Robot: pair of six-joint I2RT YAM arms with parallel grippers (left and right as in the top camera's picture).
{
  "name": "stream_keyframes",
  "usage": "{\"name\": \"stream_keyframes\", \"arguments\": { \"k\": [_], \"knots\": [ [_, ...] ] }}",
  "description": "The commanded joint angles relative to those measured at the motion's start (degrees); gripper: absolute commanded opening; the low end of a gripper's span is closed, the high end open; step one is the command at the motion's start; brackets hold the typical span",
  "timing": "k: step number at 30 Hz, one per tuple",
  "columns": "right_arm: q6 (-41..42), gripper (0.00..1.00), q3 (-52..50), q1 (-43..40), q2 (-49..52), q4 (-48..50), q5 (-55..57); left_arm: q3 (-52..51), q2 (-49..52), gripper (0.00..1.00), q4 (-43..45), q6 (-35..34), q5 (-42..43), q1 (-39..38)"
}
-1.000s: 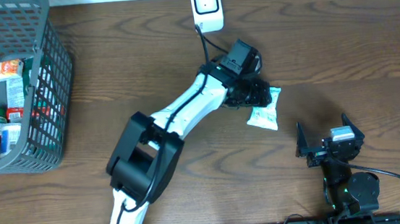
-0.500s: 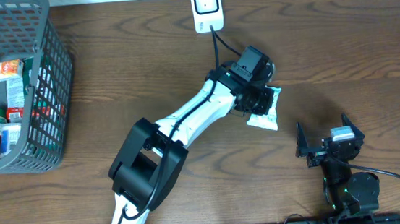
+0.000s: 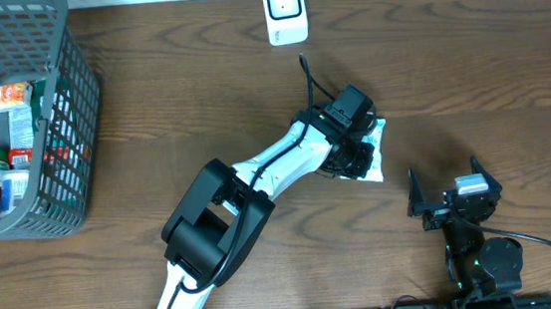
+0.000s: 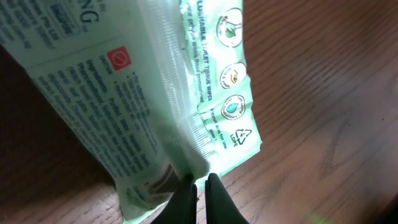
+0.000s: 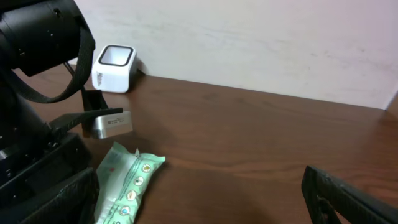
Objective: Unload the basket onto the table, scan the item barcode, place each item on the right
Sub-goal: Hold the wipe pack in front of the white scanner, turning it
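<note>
A pale green wipes packet (image 3: 378, 135) is seen lying on the bench (image 3: 154, 135) right of its middle, toward the right edge. The left gripper (image 4: 200, 190) is pressed together on the packet, the centre seam near one end being pinched between its fingertips. The right gripper (image 3: 448, 187) is held spread wide near the front edge, well apart from the packet. A white scanner (image 3: 284, 11) is stood at the middle of the back edge. A grey basket (image 3: 72, 112) of groceries is placed at the back left corner.
</note>
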Motion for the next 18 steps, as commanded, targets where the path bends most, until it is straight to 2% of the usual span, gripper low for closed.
{"name": "stream_keyframes", "arguments": {
  "k": [1,5,10,18],
  "knots": [
    [-0.3,0.99,-0.1,-0.5,-0.3,-0.2,0.1,2.7,-2.8,0.07,0.7,1.5,-0.8,0.8],
    [-0.3,0.99,-0.1,-0.5,-0.3,-0.2,0.1,3.1,-5.1,0.08,4.5,2.1,-1.3,1.2],
    [-0.3,0.99,-0.1,-0.5,-0.3,-0.2,0.1,2.7,-4.1,0.07,5.5,2.1,-7.4,1.2],
    [-0.3,0.99,-0.1,-0.5,-0.3,-0.2,0.1,1.2,-0.2,0.07,7.2,2.1,-7.6,1.0]
  ]
}}
